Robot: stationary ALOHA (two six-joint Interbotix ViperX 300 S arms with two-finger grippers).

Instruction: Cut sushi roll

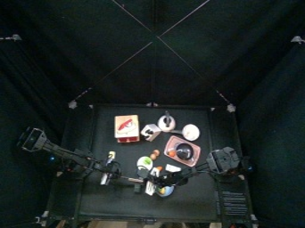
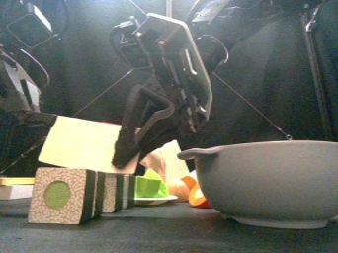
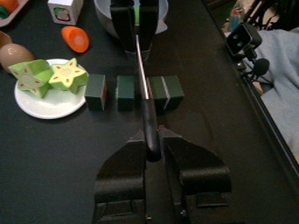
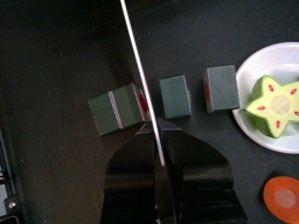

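1. The sushi roll [image 3: 126, 90] lies on the counter [image 3: 70, 166] as a row of dark green blocks, just beside the white plate [image 3: 35, 107]. In the right wrist view the end block [image 4: 117, 111] looks like two slices not yet parted, so you likely have a cut left there.
2. The knife [image 3: 142, 70] sits across the row, in the gap next to that double block. If you press down where it is, you risk sliding into a seam already open and parting nothing. Line the edge up on the joined seam first.
3. Your left gripper [image 3: 152, 162] has its fingers clenched on the knife handle. The right gripper [image 4: 158, 153] also looks clamped on a thin pale edge, which I take to be the same knife. If the two arms push unevenly, the blade may twist and skid off the block.
4. The loose slices stand apart and nothing steadies them. A sideways drag could topple them or shove them against the plate and its star-shaped pieces [image 3: 68, 74].
5. The grey bowl [image 2: 271, 183] stands near the far end of the blade, so a long stroke may knock it.
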